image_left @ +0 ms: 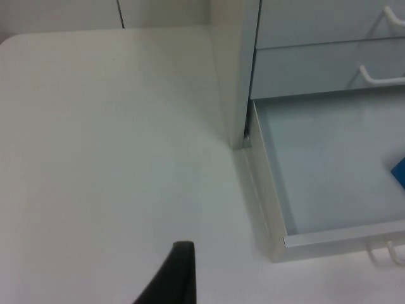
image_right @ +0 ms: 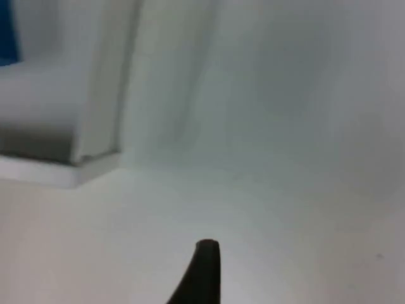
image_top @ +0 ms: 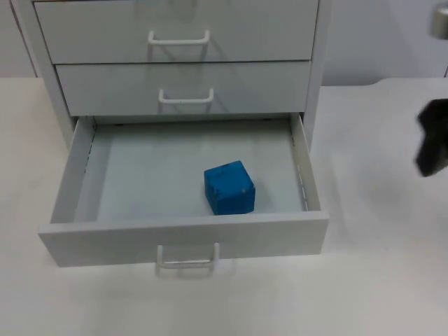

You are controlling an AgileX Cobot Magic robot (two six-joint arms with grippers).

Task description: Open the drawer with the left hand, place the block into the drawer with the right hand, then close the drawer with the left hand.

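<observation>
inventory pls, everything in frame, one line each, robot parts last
cabinet: 1, light grey, standing at the back of the table, three drawers stacked
upper drawers: 2, light grey, shut, each with a white handle
bottom drawer: 1, light grey, pulled open toward the camera, white handle on its front
block: 1, blue, inside the open drawer, near its front wall, right of centre
table: 1, white, under the cabinet
left gripper: 1, black, over bare table to the left of the open drawer
right gripper: 1, black, over the table to the right of the cabinet, away from the drawer
</observation>
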